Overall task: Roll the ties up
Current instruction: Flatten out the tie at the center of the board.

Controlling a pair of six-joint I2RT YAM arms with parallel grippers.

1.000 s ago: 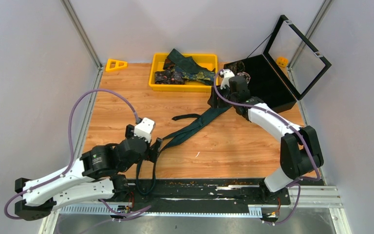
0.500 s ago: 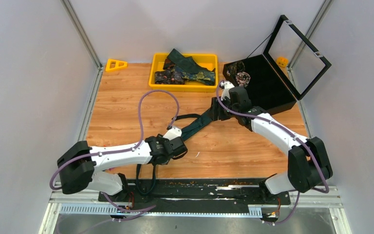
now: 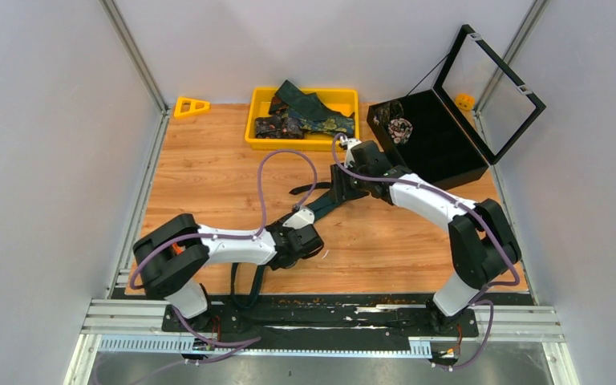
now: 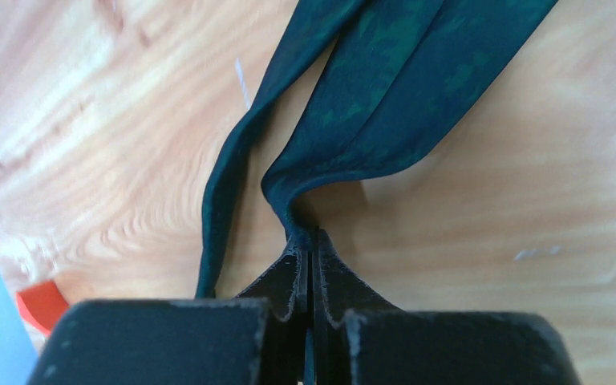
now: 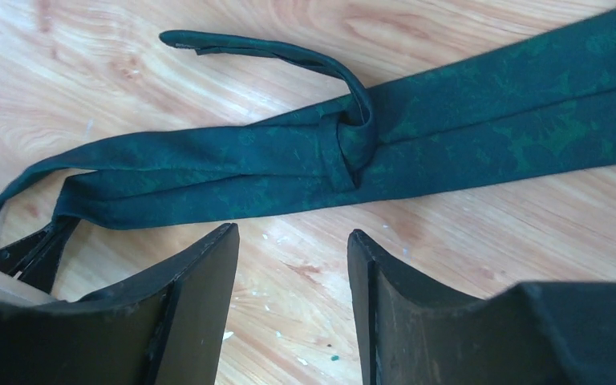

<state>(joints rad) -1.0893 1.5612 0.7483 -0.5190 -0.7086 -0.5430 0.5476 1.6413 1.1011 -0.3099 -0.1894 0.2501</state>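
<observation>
- The left tool point(image 4: 306, 241) is clamped on the green tie point(image 4: 385, 96). Its jaws are together on a bunched fold where the cloth doubles back, low over the worktop point(image 3: 200, 176).
- The right tool point(image 5: 291, 233) has its jaws apart with nothing between them. It hangs just above the worktop, near the same tie but not touching it.
- The tie lies slack on the bare wood between the two tools. It runs from the pinched fold toward the right tool, two layers side by side.
- In the right wrist view the narrow end curls up and crosses the band at a tuck. I cannot tell whether that is a real knot.
- The tie looks light, thin and limp. It puckers at the pinch and will likely sag, twist or slide on the smooth wood rather than hold a shape.
- A fair hold is probably flat across the full width at one end, so the roll starts square. The present pinch gathers the cloth into a ridge.
- The tuck would likely make a lump in a roll, so it wants smoothing out.
- More ties point(image 3: 305, 116) are heaped in the yellow tray point(image 3: 303, 145) at the far edge, beside the open black case point(image 3: 441, 152).
</observation>
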